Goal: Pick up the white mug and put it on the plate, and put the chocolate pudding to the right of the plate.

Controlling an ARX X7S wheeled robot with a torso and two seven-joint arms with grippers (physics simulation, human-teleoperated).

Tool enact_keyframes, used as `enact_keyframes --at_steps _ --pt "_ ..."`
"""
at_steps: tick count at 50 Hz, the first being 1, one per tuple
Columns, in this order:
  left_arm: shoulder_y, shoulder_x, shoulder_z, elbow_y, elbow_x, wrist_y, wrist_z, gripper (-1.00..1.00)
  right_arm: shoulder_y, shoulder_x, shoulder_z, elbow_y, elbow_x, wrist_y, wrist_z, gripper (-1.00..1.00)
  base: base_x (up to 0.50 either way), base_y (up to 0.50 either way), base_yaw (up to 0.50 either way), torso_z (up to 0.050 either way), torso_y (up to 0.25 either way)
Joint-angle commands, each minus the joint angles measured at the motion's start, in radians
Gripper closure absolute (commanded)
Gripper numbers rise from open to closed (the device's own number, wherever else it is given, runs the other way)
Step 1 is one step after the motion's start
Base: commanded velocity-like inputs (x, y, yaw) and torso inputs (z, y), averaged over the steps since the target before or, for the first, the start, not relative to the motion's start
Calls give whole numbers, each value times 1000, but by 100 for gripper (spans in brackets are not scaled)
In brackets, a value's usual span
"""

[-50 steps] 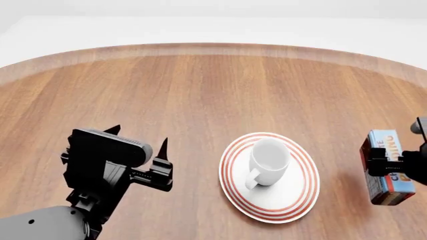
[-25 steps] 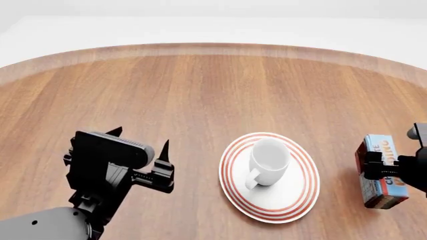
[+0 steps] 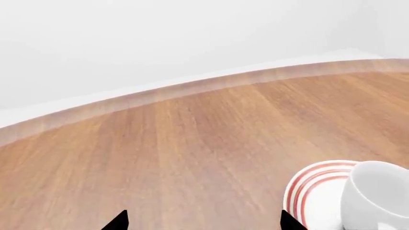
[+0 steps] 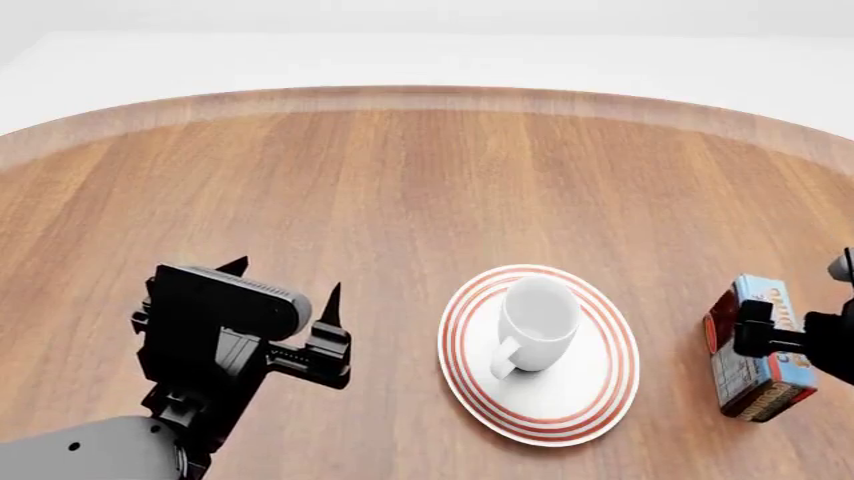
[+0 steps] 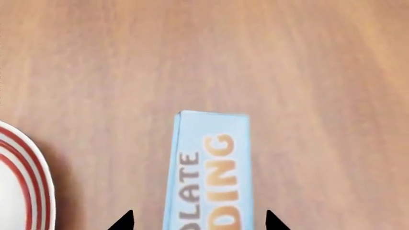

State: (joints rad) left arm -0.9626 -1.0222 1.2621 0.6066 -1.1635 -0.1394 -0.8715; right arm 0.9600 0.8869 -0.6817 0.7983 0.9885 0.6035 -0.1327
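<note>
The white mug (image 4: 541, 320) stands upright on the plate (image 4: 461, 370), handle toward me; both also show in the left wrist view, the mug (image 3: 374, 196) on the plate (image 3: 313, 187). My right gripper (image 4: 781, 340) is open around the chocolate pudding (image 4: 761, 365), which stands on the table just right of the plate. In the right wrist view the carton (image 5: 214, 172) runs between the fingertips of the gripper (image 5: 198, 221), with the plate's rim (image 5: 26, 182) beside it. My left gripper (image 4: 283, 280) is open and empty, left of the plate; its tips frame bare wood in its wrist view (image 3: 201, 221).
The round wooden table (image 4: 400, 180) has its curved far edge against a white background. No other objects show on it.
My right gripper has lowered the chocolate pudding and shifted it slightly toward the plate. My left arm has drifted down a little. The mug and plate have not moved.
</note>
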Motion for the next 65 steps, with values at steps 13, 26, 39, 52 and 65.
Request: enact_keyframes --at_steps 13,26,39,52,65 --pt "3 13 -34 11 13 4 24 -100 133 137 46 -353 49 254 125 -100 0 0 0 0 0" --pt "17 -8 -43 12 18 33 41 -100 310 205 52 -514 72 457 190 -100 0 0 0 0 0" --pt "14 -26 -50 30 12 34 47 -100 628 261 54 -710 83 740 209 -100 0 0 0 0 0" --pt "8 -46 -58 65 9 29 30 -100 857 301 -7 -854 6 778 56 -100 0 0 0 0 0" --pt "-11 -82 -72 128 7 11 -10 -100 873 453 135 -1158 196 702 59 -100 0 0 0 0 0"
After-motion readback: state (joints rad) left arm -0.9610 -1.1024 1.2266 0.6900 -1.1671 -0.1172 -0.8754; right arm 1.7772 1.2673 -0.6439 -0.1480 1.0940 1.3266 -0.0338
